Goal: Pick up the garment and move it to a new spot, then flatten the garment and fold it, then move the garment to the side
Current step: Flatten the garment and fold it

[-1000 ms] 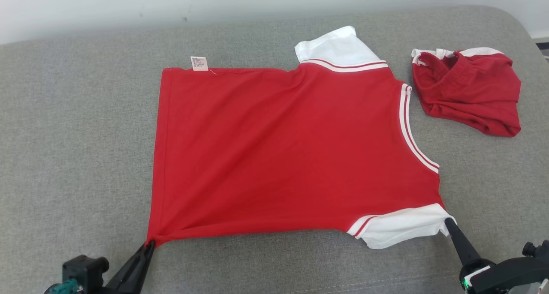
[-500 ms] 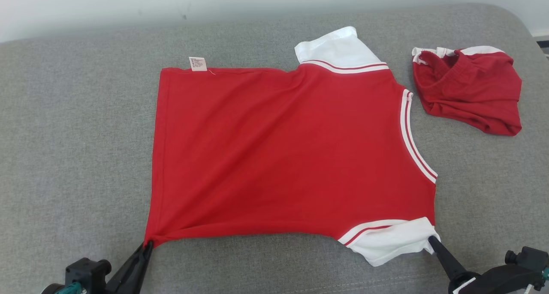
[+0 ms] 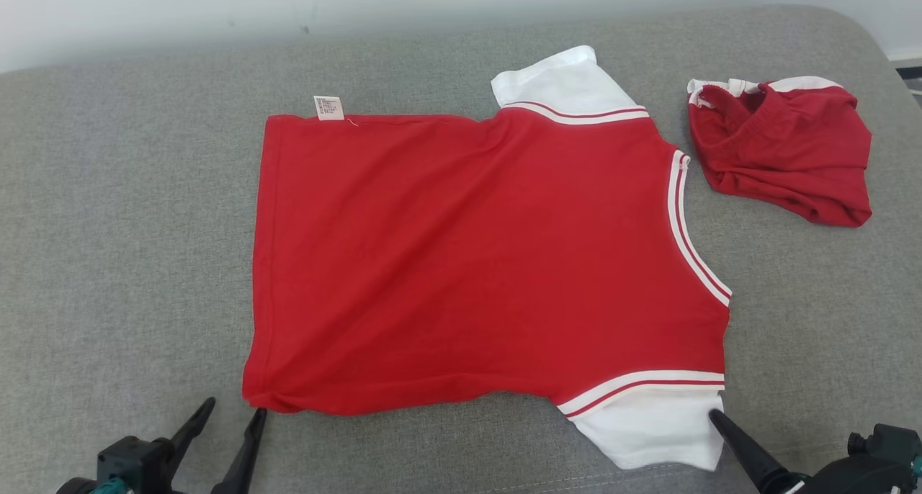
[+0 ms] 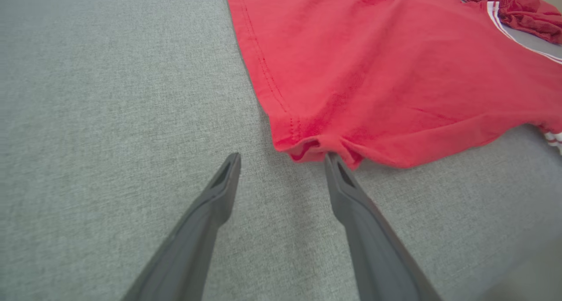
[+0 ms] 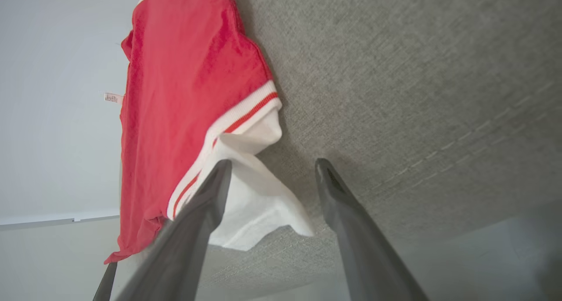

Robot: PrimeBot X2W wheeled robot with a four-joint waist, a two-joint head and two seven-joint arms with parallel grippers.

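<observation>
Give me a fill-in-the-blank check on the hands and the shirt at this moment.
1. The left hand is ___, fingers apart at the hem corner of the red shirt.
2. The right hand hovers by the shirt's near, ___ sleeve.
3. The shirt lies spread on a ___ cushion.
4. Beside its neckline sits a crumpled ___ garment.
Missing words: open; white; grey; red.

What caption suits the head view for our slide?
Red shirt flat on grey cushion; open left gripper by its hem corner, right gripper at its white sleeve.
</observation>
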